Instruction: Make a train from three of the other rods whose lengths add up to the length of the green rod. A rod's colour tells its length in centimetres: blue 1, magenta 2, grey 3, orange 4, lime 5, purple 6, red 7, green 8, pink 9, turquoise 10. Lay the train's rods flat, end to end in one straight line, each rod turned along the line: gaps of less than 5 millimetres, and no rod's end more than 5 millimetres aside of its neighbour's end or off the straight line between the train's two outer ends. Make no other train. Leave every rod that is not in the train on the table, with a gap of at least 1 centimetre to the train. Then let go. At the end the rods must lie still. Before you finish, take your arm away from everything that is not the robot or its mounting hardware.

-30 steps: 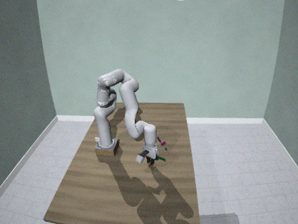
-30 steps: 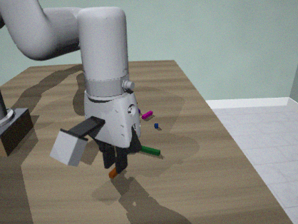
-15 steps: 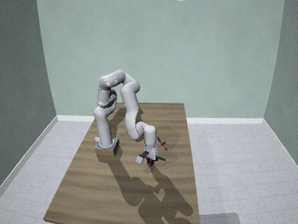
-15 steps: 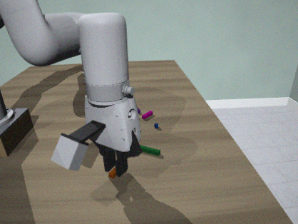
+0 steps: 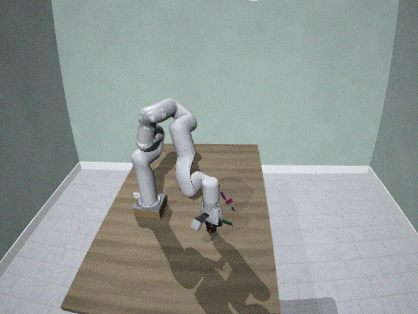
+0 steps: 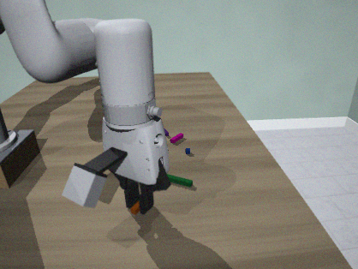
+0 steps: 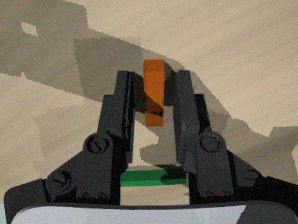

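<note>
The end effector (image 5: 211, 230) (image 6: 140, 207) (image 7: 153, 90) is fairly narrow but not shut; it straddles the orange rod (image 5: 210, 231) (image 6: 134, 208) (image 7: 153, 92) w/o gripping it, a gap showing on each side. The rod runs lengthwise between the fingers, so closing would bear on its long sides, prob. the right hold for turning it along a line & setting it end to end. The part-closed stance likely keeps the fingers' sweep small near the green rod (image 5: 226, 222) (image 6: 180, 180) (image 7: 145, 177), which is the length ref. & must stay out of the train.

By the sums, orange (4) wants blue (1) + grey (3) to make 8. The blue rod (image 5: 233, 209) (image 6: 187, 151) lies apart on the bench (image 5: 125, 265) (image 6: 257, 223) (image 7: 240, 40), beyond green; no grey rod is visible, maybe hidden by the arm. No train is laid yet. Main risk: a skewed grip, or a nudge to green.

Wrist view alone gives the side gaps & shows orange lying crosswise to green; it misses blue, the magenta rod (image 5: 229, 201) (image 6: 176, 138) & the purple rod (image 5: 223, 195) (image 6: 166, 133). Top view has purple near magenta, whereas exterior leaves only a bit of purple past the wrist housing. Orange is tiny from the top, so its contact w/ the bench is hard to judge there.

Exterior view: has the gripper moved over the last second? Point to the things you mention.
Yes, downward: the gripper (image 5: 211, 230) (image 6: 139, 208) (image 7: 153, 90) now sits lower against the green rod (image 5: 227, 222) (image 6: 181, 180) (image 7: 142, 178), which has kept its place on the table.
</note>
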### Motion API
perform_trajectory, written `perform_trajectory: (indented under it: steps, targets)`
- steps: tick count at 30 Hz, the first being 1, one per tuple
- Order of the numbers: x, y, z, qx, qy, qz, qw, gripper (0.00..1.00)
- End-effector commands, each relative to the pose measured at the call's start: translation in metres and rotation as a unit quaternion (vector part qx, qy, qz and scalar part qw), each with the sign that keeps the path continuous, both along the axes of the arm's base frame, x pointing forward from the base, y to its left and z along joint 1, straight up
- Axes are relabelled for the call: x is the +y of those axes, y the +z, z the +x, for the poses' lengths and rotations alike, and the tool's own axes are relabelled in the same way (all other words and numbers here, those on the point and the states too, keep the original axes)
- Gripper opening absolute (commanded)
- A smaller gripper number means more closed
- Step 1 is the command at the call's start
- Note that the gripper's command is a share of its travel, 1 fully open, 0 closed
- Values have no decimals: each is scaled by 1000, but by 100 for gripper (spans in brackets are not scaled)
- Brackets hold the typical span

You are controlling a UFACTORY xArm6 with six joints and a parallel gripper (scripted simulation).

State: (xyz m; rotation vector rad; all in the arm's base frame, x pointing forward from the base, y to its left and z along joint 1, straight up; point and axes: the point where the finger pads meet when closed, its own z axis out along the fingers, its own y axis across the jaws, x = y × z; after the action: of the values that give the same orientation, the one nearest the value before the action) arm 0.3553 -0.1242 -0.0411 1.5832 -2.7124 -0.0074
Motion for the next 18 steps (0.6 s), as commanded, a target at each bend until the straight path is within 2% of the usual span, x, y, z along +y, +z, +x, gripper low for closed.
perform_trajectory:
  steps: [1, 18]
  targets:
    - [0, 1, 1, -2, 0, -1, 1000, 24]
    - [0, 1, 1, -2, 0, -1, 1000, 24]
